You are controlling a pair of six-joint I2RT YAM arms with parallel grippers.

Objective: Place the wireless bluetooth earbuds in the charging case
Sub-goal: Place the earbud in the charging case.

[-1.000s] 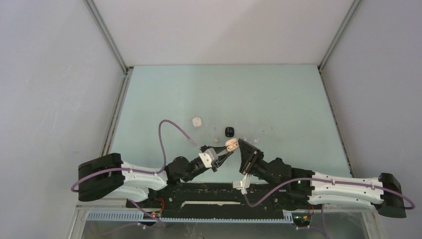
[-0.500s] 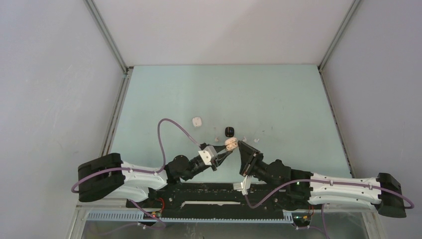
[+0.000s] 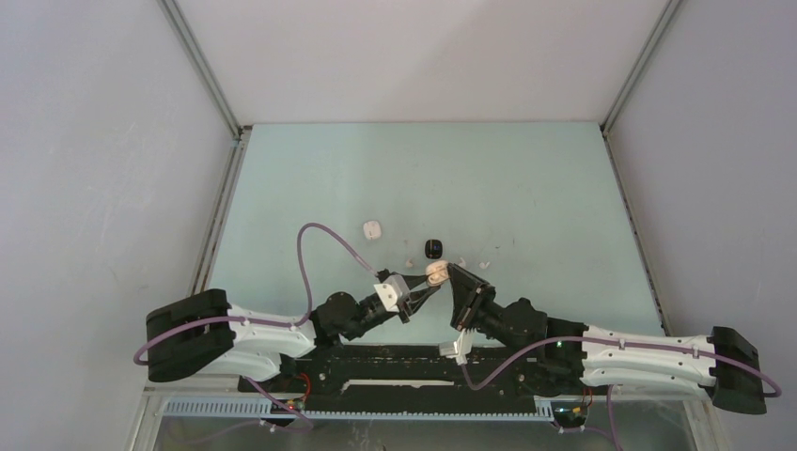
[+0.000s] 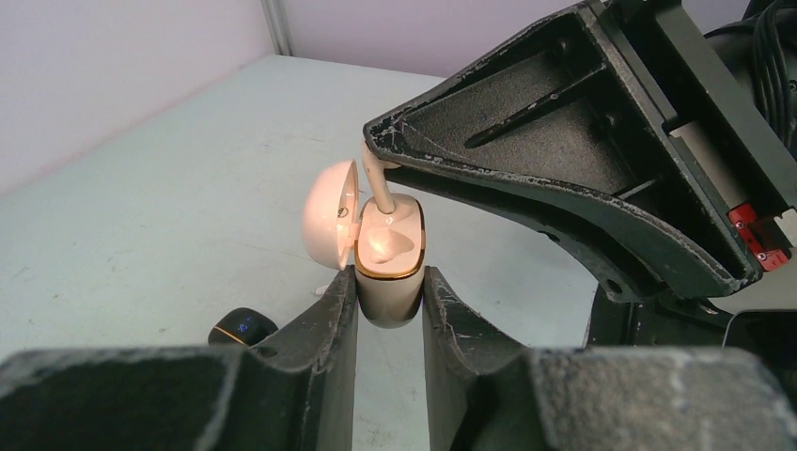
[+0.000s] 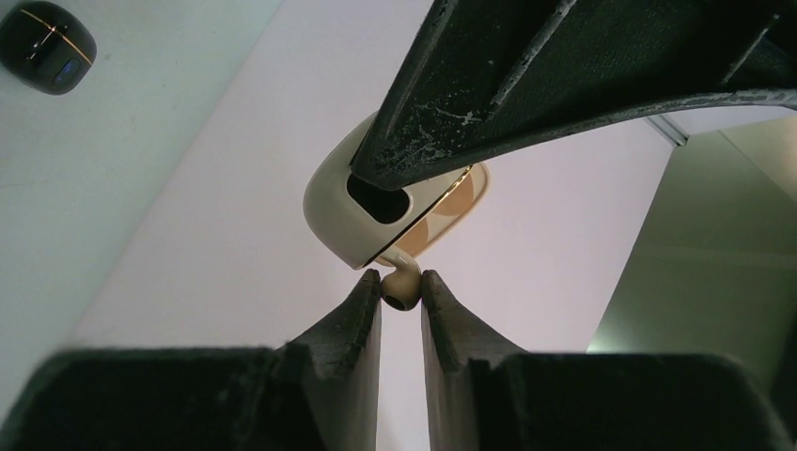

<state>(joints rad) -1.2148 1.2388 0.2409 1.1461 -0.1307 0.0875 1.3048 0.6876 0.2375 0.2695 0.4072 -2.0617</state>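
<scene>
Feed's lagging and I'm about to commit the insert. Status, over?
Left tool shut on open charging case. Right tool shut on earbud, stem at the case's socket, not seated. Nothing in the way; black case well aside.

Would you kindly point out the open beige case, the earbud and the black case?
Beige case (image 4: 389,293), left wrist view, lower body.
Earbud (image 5: 400,282), right wrist view, rounded head.
Black case (image 5: 47,45), right wrist view, top.

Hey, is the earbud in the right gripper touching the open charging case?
Touching. The left wrist view shows the earbud with its stem end sunk into the top of the open charging case.
</scene>
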